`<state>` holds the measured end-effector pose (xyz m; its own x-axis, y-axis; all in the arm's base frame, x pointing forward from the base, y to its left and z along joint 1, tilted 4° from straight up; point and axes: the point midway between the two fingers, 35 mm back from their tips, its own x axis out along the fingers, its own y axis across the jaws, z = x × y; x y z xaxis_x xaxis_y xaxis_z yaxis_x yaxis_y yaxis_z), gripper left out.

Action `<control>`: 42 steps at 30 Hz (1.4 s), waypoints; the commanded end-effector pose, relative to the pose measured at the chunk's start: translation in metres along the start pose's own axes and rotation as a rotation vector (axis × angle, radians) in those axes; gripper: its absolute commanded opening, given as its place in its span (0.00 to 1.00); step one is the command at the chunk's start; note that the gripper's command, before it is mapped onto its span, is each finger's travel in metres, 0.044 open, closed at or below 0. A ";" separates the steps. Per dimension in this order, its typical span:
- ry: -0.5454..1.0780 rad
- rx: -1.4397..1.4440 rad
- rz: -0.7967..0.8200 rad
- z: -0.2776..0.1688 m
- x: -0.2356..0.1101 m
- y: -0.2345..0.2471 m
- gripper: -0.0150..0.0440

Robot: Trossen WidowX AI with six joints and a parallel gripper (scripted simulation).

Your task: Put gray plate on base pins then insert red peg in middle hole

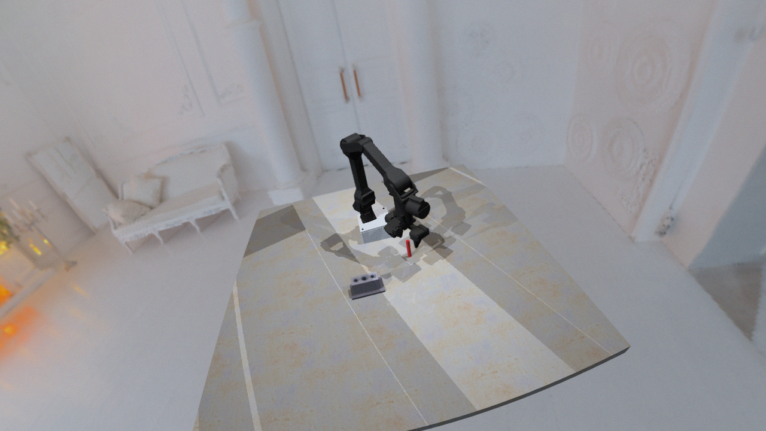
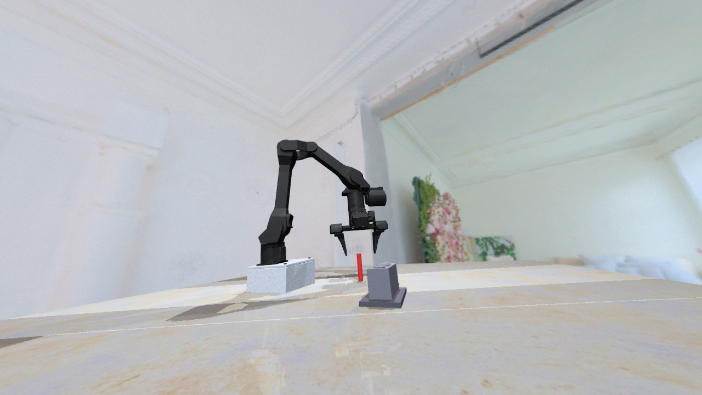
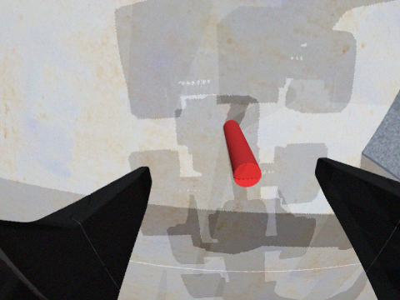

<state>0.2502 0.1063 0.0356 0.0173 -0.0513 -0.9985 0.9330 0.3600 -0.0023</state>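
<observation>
While spread wide and holding nothing, pincer [image 2: 357, 244] directly above upright red peg [image 2: 360, 267]; apart.

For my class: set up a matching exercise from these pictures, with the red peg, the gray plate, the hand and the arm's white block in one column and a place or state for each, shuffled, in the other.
1. red peg
2. gray plate
3. hand
4. white block

A. open, holding nothing
B. standing upright on the table
C. under the arm's foot
D. on top of the base, three holes showing

Pairs: 1-B, 2-D, 3-A, 4-C
</observation>
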 end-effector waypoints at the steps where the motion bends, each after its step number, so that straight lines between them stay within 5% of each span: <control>1: 0.003 -0.001 -0.015 -0.001 0.009 -0.003 1.00; 19: 0.003 -0.001 -0.015 -0.001 0.036 -0.006 1.00; 35: 0.003 -0.001 -0.015 -0.001 0.036 -0.006 0.29; 42: 0.003 -0.001 -0.015 -0.001 0.036 -0.006 0.25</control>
<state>0.2465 0.1032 0.0008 0.0088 -0.0551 -0.9984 0.9345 0.3557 -0.0114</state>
